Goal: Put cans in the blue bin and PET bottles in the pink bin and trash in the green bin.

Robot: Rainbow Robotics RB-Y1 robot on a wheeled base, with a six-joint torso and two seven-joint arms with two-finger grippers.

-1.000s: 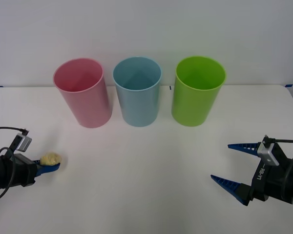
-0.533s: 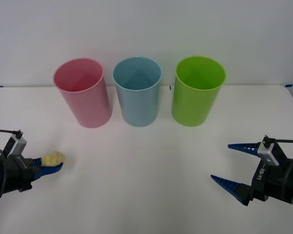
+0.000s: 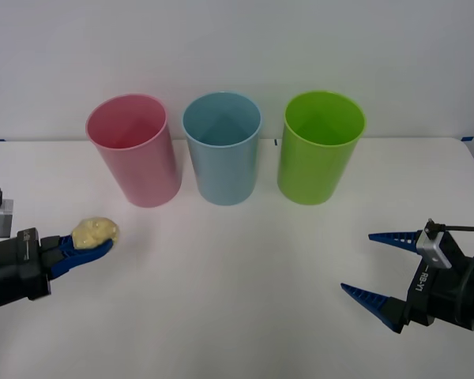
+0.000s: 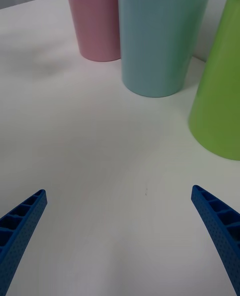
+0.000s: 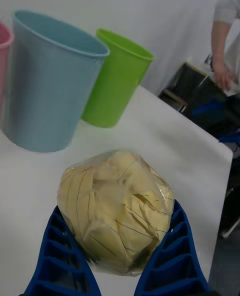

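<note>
Pink bin (image 3: 133,150), blue bin (image 3: 222,148), green bin (image 3: 319,147) in row at 12 o'clock on white table (image 3: 245,276); interiors show nothing inside. Plain pale wall behind. Left gripper (image 3: 85,249) at 9 o'clock, blue fingers clamped around trash (image 3: 95,231), lifted off tabletop. Right gripper (image 3: 379,267) at 4 o'clock, spread wide, holding nothing.

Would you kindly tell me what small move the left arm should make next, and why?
Probably raise the trash higher, to clear the bin rims on the way to the green bin. The left gripper already holds it clear of the table, and that bin stands farthest away, beyond the pink and blue bins.
</note>
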